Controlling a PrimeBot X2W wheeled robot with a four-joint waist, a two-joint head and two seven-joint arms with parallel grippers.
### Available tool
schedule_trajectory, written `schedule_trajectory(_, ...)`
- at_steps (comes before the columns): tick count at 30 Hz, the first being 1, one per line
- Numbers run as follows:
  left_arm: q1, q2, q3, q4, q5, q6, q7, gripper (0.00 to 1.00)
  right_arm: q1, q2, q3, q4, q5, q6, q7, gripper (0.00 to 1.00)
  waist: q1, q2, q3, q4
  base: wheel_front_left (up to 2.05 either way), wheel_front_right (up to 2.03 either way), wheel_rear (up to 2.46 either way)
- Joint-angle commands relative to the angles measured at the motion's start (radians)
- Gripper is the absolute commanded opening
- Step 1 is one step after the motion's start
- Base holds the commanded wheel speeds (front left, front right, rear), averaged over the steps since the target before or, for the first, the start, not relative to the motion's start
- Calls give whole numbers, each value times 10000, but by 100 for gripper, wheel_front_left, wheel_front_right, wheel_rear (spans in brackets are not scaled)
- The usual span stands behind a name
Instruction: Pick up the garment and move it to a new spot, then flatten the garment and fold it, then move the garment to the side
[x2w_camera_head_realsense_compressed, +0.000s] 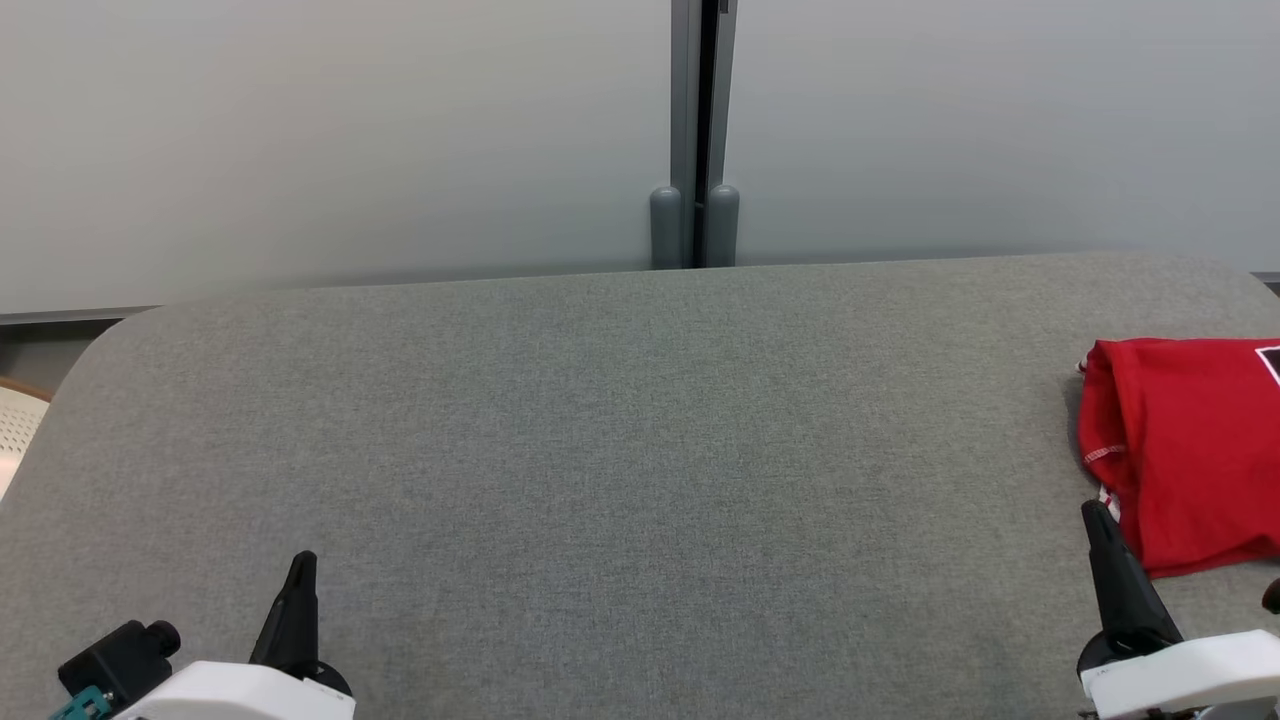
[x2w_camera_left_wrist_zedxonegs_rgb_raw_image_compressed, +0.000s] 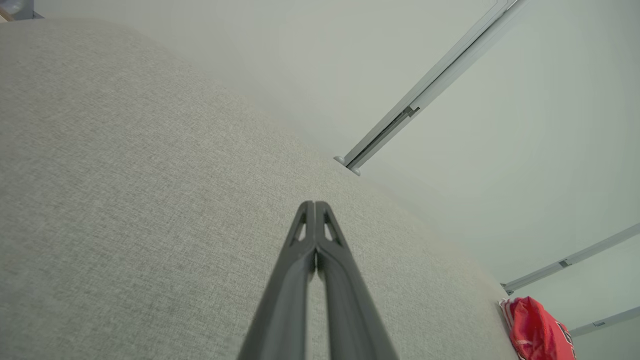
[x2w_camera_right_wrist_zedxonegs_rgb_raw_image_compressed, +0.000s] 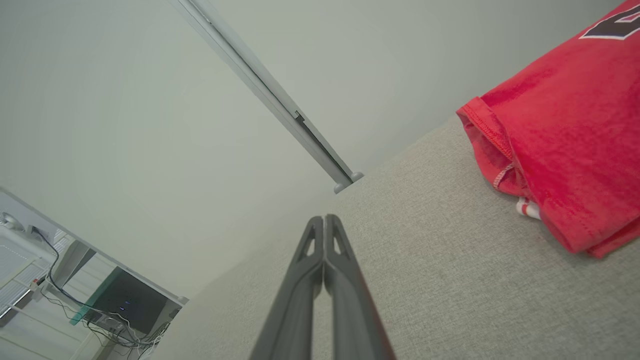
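Observation:
A red garment (x2w_camera_head_realsense_compressed: 1190, 450) lies folded in a compact stack at the right edge of the grey padded table (x2w_camera_head_realsense_compressed: 620, 430), partly cut off by the head view's right side. It also shows as the garment (x2w_camera_right_wrist_zedxonegs_rgb_raw_image_compressed: 565, 140) in the right wrist view and, small and far off, the garment (x2w_camera_left_wrist_zedxonegs_rgb_raw_image_compressed: 537, 330) in the left wrist view. My right gripper (x2w_camera_head_realsense_compressed: 1098, 512) is shut with nothing in it, its tip just left of the garment's near corner. Down at the table's near left my left gripper (x2w_camera_head_realsense_compressed: 302, 560) is shut too, holding nothing.
Pale wall panels with a grey vertical post (x2w_camera_head_realsense_compressed: 695, 130) stand behind the table. A desk with cables (x2w_camera_right_wrist_zedxonegs_rgb_raw_image_compressed: 115, 310) sits off beyond the table. The table's rounded left corner (x2w_camera_head_realsense_compressed: 110, 335) lies near a pale chair edge.

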Motion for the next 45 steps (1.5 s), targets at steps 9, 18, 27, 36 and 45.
schedule_trajectory(9,-559,-137,416,64,-1116,-332,257,0,-503,15,-127,203,1339,-5,66,0,0,0,34,-21,0,0,0)
schedule_trajectory(18,-758,-314,695,214,-1994,-582,471,0,-713,58,-221,478,2394,-6,87,0,0,0,66,-42,0,0,0)
schedule_trajectory(27,-945,-475,956,362,-2808,-815,679,0,-900,103,-306,727,3356,-8,129,0,0,0,99,-64,0,0,0)
schedule_trajectory(36,-1090,-616,1172,486,-3477,-1006,845,0,-1061,146,-380,926,4141,-5,169,0,0,0,129,-83,0,0,0)
schedule_trajectory(45,-1239,-756,1404,614,-4164,-1192,1011,0,-1225,198,-469,1157,4963,-5,196,0,0,0,161,-104,0,0,0)
